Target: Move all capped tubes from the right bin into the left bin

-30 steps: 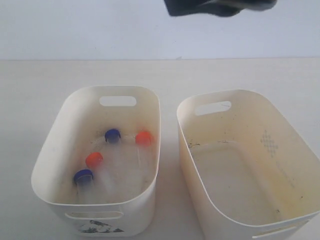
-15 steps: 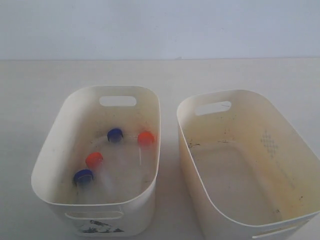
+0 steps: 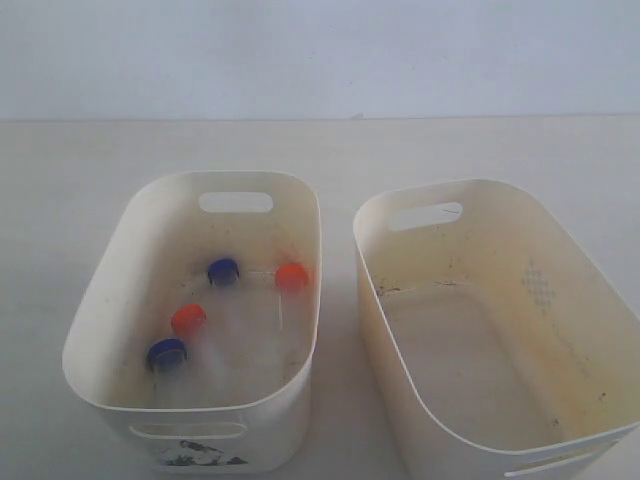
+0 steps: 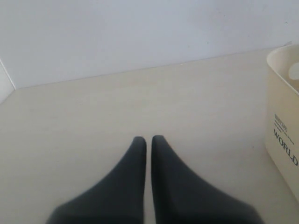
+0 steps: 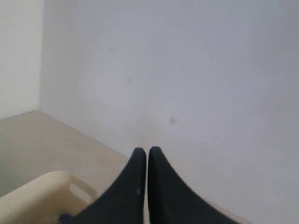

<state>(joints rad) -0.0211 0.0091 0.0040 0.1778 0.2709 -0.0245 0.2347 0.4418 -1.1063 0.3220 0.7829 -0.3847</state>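
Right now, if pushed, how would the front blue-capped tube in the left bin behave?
It would probably roll: the blue-capped tube looks slim and round. It seems light: clear, thin body. The left bin wall would likely stop it.

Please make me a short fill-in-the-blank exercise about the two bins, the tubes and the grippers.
The left bin holds ____ capped tubes. The right bin holds ____ tubes. The left gripper and the right gripper have their jaws ____. Dark print on the left bin reads ____.
Missing words: four; no; shut; WORLD.

Seemingly four capped tubes (image 3: 223, 272) in left bin (image 3: 135, 262), right bin (image 3: 490, 235) alongside
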